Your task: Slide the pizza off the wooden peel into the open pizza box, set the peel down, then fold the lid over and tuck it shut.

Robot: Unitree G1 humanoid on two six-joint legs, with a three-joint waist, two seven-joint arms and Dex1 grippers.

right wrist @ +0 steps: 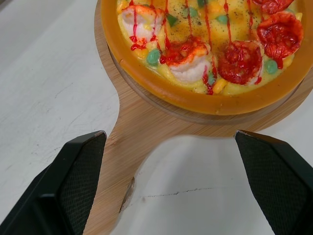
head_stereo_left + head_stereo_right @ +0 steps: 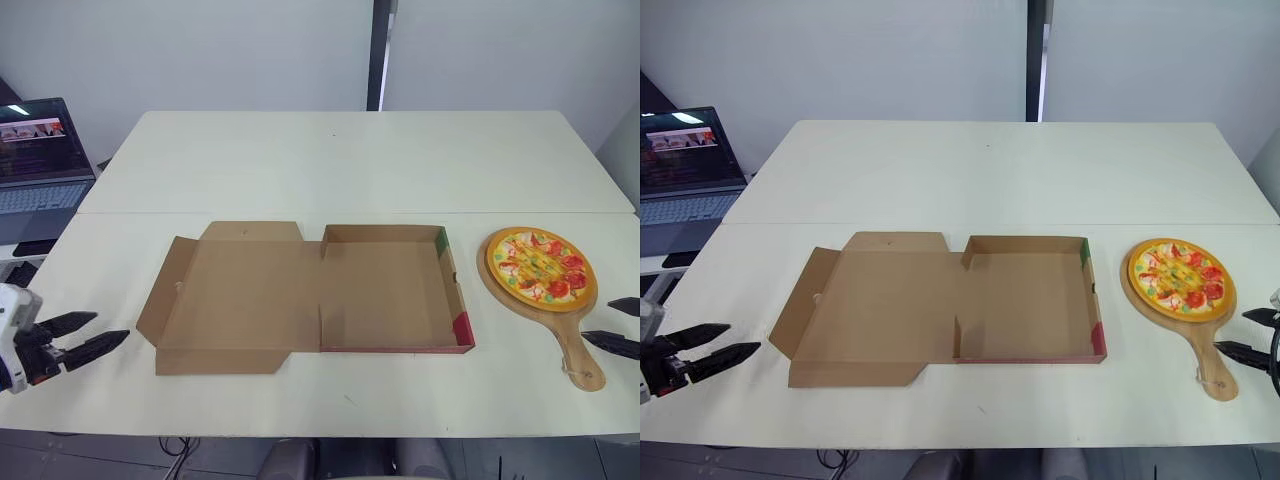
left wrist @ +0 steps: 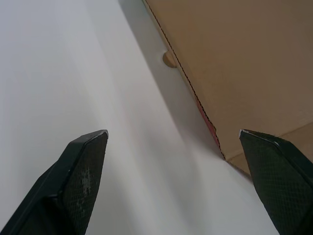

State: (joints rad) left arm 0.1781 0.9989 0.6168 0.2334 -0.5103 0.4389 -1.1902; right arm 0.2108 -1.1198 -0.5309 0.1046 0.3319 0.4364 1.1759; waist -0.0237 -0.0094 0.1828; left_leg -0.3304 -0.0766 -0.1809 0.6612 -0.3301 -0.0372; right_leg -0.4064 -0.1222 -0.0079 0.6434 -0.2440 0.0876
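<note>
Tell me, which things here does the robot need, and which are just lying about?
Needed for the job: pizza, wooden peel, pizza box, left gripper, right gripper.
Just lying about: laptop.

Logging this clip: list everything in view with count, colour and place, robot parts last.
pizza: one, orange crust with red, yellow and green toppings, on the round end of the peel, on the robot's right.
wooden peel: one, light wood, flat on the table to the right of the box, handle toward the robot.
pizza box: one, brown cardboard, open and empty, mid-table; its lid lies flat to the left.
table: white, with a seam running across it.
laptop: one, dark, screen lit, off the table's far left.
left gripper: black fingers, open, near the lid's left edge.
right gripper: black fingers, open, at the peel's handle.
</note>
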